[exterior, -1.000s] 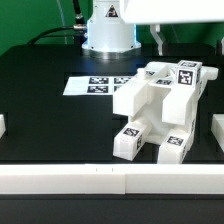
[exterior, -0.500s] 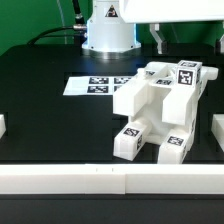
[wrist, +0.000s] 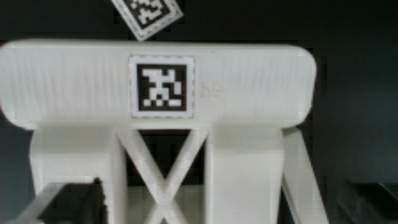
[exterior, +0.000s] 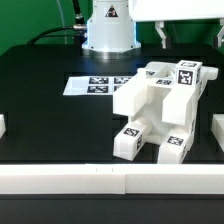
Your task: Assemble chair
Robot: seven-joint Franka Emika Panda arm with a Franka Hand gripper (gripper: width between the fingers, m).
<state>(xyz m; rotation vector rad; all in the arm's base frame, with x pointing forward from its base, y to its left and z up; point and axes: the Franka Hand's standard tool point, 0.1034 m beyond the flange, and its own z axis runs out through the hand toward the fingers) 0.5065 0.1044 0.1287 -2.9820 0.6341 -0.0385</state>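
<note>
Your inventory, surfaces only: chair (exterior: 155,110), chunky white plastic, smooth, faint sheen, carried matt black-and-white printed tags. Worktop (exterior: 50,115) was matt black and even. Marker board (exterior: 92,86) looked like thin flat white sheet, matt. Arm base (exterior: 108,35) was glossy white.

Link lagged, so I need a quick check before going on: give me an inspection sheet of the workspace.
Surface: black table, white rails at its front and side edges.
Job's things: chair lying as one joined white block with tags, toward the exterior view's right; wrist view shows a tagged part close up.
Clutter: nothing seen.
Gripper: gripper above the chair's far side, jaws open, holding nothing.
Cables: dark cable behind the table, by the arm base.
Surroundings: marker board flat on the table; green backdrop behind.
</note>
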